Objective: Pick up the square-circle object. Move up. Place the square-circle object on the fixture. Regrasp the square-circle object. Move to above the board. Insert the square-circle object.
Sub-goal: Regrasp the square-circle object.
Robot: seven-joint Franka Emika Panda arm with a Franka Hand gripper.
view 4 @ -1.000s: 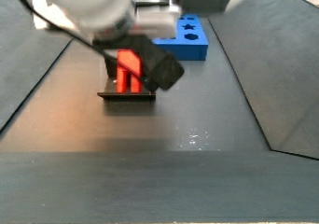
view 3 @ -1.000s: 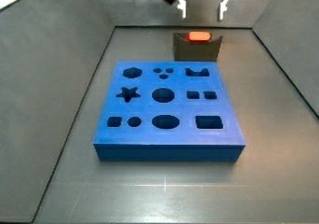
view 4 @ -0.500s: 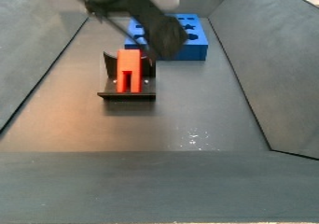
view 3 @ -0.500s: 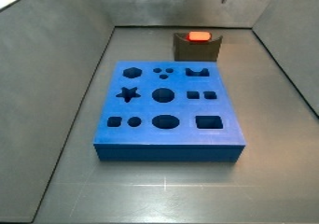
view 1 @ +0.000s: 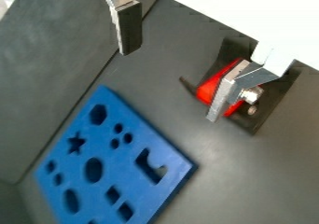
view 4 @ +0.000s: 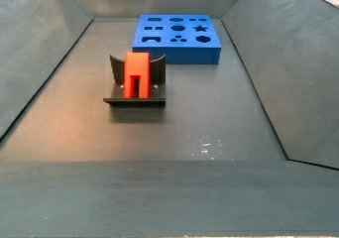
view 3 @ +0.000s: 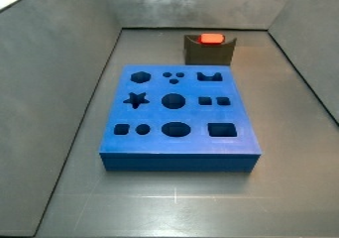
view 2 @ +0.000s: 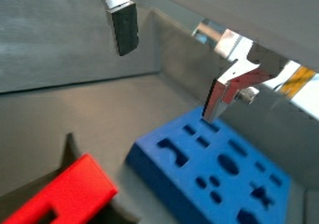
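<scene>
The red square-circle object (view 4: 137, 73) stands upright in the dark fixture (view 4: 134, 101), its top showing as a red patch (view 3: 209, 39) above the fixture (view 3: 208, 53) at the far end. The blue board (view 3: 179, 118) lies flat on the floor; in a side view the board (view 4: 179, 39) sits behind the fixture. My gripper (view 1: 173, 83) hangs high above, open, with nothing between its fingers (view 1: 126, 27). In both wrist views it looks down on the square-circle object (view 1: 214, 81) and the board (view 1: 112, 158). The gripper (view 2: 169, 83) is out of both side views.
Grey sloped walls (view 3: 79, 73) close in the floor on both sides. Bare dark floor (view 4: 199, 173) stretches in front of the fixture.
The gripper has risen out of both side views, leaving the square-circle object standing in the fixture. The board and the fixture have not moved.
</scene>
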